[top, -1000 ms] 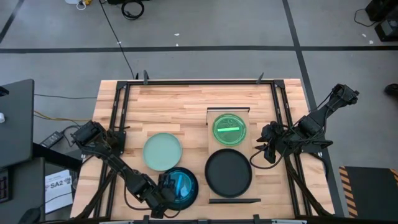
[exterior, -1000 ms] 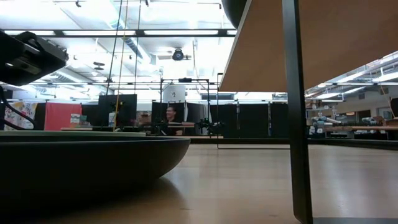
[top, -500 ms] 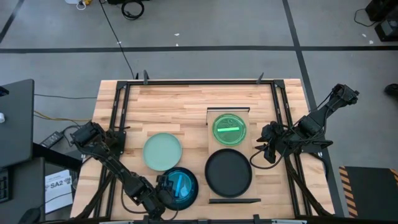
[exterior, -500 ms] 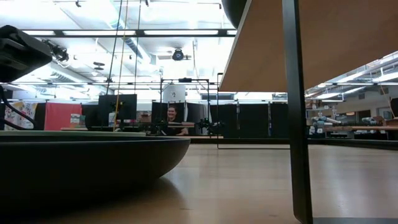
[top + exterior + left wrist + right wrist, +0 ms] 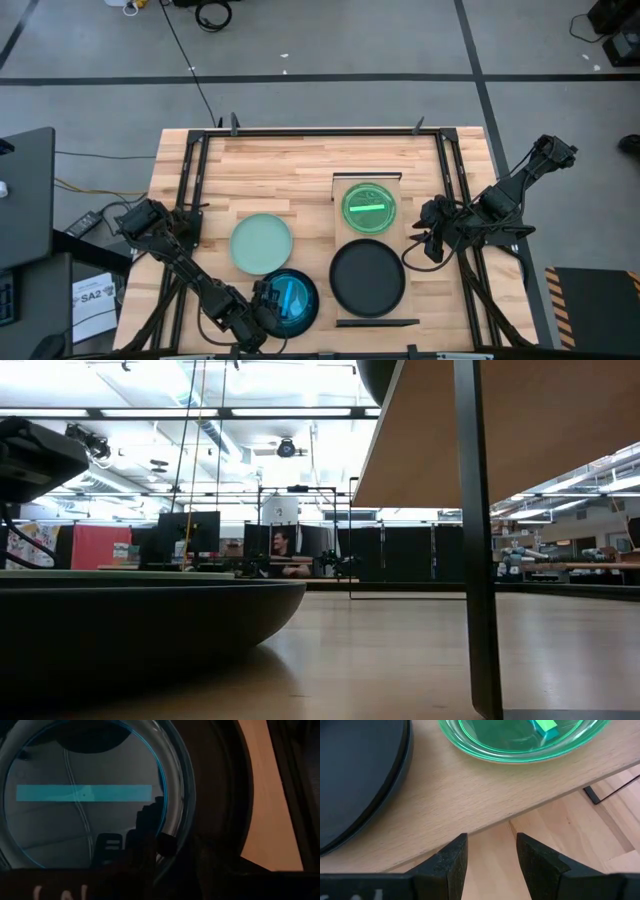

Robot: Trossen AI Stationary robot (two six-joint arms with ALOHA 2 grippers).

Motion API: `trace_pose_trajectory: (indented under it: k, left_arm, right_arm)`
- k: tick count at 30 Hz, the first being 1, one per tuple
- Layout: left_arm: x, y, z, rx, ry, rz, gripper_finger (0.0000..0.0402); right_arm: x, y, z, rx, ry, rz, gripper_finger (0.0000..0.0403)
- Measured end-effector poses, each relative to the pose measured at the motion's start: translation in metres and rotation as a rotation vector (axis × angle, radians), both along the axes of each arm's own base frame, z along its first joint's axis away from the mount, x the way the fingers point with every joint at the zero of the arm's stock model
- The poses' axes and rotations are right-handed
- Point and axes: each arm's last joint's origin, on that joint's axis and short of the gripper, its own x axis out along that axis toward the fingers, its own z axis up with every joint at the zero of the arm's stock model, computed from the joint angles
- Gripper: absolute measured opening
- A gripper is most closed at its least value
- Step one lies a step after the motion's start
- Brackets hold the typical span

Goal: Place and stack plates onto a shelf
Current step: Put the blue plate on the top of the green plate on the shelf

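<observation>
While the left gripper (image 5: 262, 312) sits at the near rim of the blue plate (image 5: 290, 300), its jaws are still part open at that rim. That arm is nearer. The shelf (image 5: 368, 250) lies off to its right, holding a green plate (image 5: 369, 206) and a black plate (image 5: 368, 277). The mint plate (image 5: 261, 243) waits on the wooden table (image 5: 280, 165). The right gripper (image 5: 425, 238) rests beside the shelf, jaws spread and empty.

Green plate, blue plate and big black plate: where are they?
Lime-green plate (image 5: 368, 207), high view, its middle.
Teal-blue plate (image 5: 291, 299), high view, its middle.
Black plate (image 5: 368, 278), high view, its middle.
</observation>
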Motion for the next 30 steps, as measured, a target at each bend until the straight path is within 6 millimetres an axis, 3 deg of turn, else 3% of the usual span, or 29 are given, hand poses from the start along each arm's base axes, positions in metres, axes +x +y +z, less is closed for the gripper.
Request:
trace_pose_trajectory:
  k: [7,20,30]
  left_arm:
    - [-0.0004,0.0012,-0.0005,0.011,0.007,0.001,0.0103]
    - [-0.0003,0.0009,-0.0003,0.009,0.007,-0.002,0.0008]
    - [0.0036,-0.0034,0.0038,-0.053,-0.037,0.006,0.0008]
  right_arm:
    - [0.0006,0.0004,0.0004,0.006,-0.007,0.0,0.0174]
    - [0.0006,0.0004,0.0003,0.005,-0.007,0.0,0.0174]
    - [0.0006,0.0004,0.0003,0.006,-0.007,0.0,0.0174]
